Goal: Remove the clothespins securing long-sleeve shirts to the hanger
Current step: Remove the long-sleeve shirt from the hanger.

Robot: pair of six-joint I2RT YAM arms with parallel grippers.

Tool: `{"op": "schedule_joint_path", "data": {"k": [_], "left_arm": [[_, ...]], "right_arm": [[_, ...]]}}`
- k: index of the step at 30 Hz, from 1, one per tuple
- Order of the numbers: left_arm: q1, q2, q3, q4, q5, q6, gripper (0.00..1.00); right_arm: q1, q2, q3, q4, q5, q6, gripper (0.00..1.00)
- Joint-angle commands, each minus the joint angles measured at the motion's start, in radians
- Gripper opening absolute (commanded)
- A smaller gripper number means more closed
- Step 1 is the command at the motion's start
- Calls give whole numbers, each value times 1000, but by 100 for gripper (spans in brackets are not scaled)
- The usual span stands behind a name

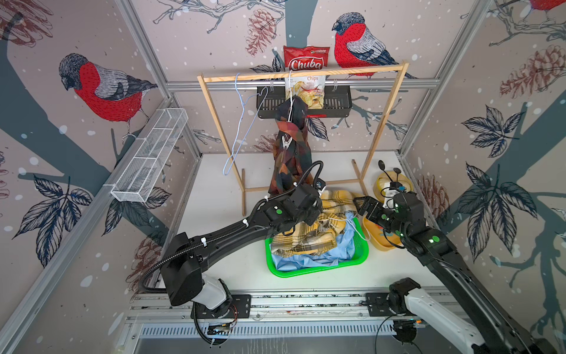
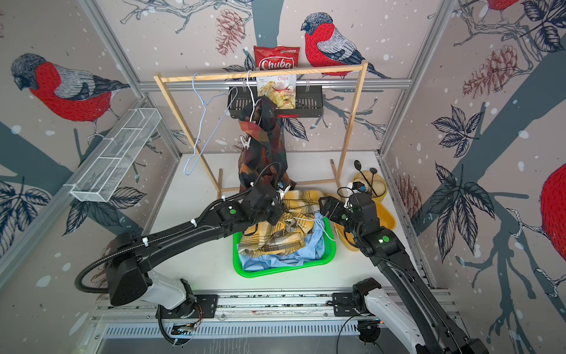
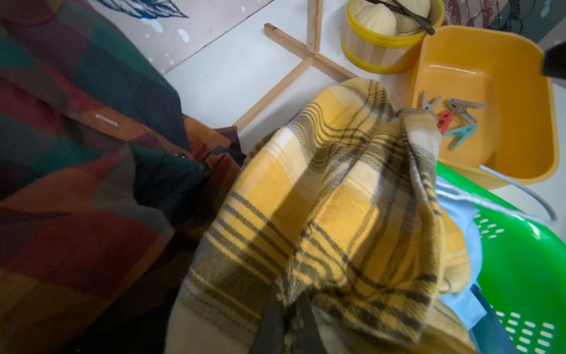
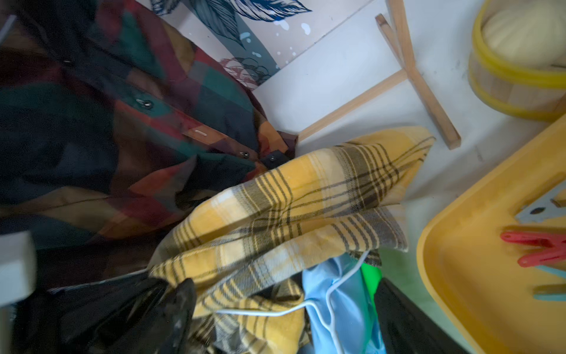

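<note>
Behind the basket, the check shirt hangs on its hanger, with one whitish pin clipped to it. The plaid shirt and blue shirt lie in the basket; loose pins sit in the tub just beside it. Over the basket, the left gripper has its jaws together at the plaid cloth; whether it pinches any cannot be told. The right gripper, at the basket's tub side, stands wide apart. The plaid shirt looks next: bring the right gripper over to it.
</note>
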Motion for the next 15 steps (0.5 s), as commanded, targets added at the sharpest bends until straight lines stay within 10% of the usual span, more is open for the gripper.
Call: {"op": "schedule_joint_path", "data": {"k": [1,15], "left_arm": [[64,-24,-17,8,144,-106,0],[146,-43,-70,57,230,-165,0]], "right_arm": [[56,-34,10,-18,32,-8,89],[493,21,-165,65,217,236,50]]}}
